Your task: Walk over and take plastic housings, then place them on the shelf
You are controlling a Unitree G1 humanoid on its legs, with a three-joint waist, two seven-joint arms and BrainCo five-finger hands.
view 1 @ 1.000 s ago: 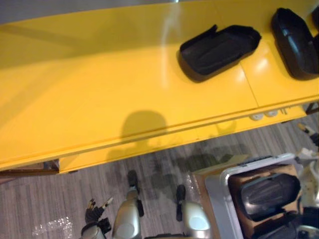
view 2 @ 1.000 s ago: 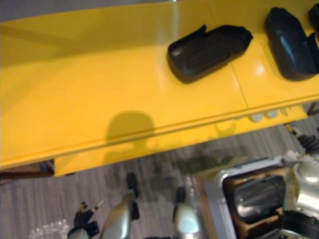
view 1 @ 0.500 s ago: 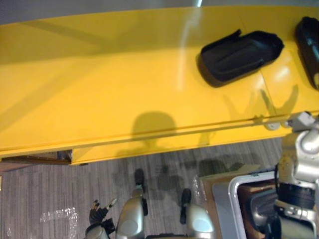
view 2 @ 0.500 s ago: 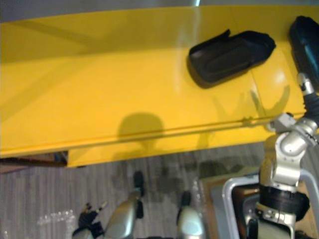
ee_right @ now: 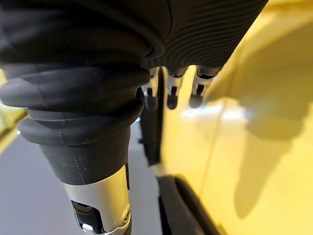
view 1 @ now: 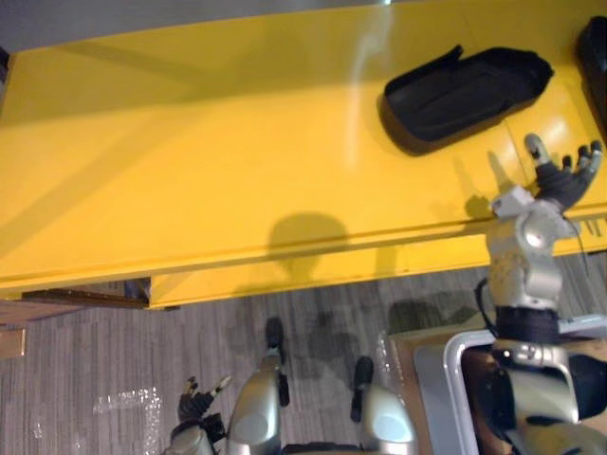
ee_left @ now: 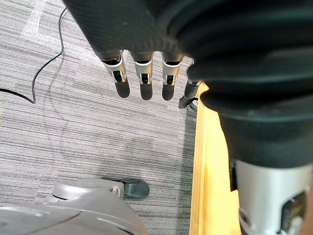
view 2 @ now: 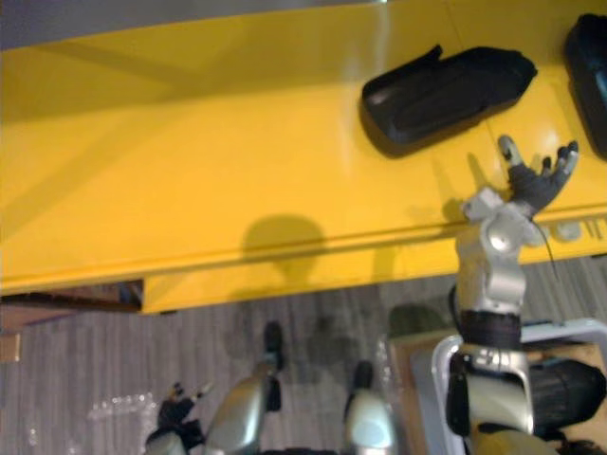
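The yellow shelf (view 1: 190, 171) runs across the far part of the scene from left to right, its near lip standing over the grey striped floor (view 1: 95, 360). At the near right, a grey-rimmed tray (view 1: 453, 349) sits on the floor side of the shelf, largely behind the right arm. A dark shape lies in it, too hidden to name.

One black plastic housing (view 1: 465, 90) lies flat on the shelf at the far right, hollow side up as far as I can tell. A second housing (view 2: 590, 76) is cut off by the right edge, well apart from the first.

The right hand (view 1: 562, 182) is raised over the shelf's near edge, just near of the first housing and not touching it. Its fingers are spread apart and it holds nothing. The left hand (ee_left: 142, 73) hangs low by the floor at the near left, fingers straight and empty.

I judge this a moment between carries: neither hand holds a housing, and two already rest on the shelf. The next move likely calls for the right hand to go to the first housing on the shelf.

No brand, label or writing can be read anywhere.
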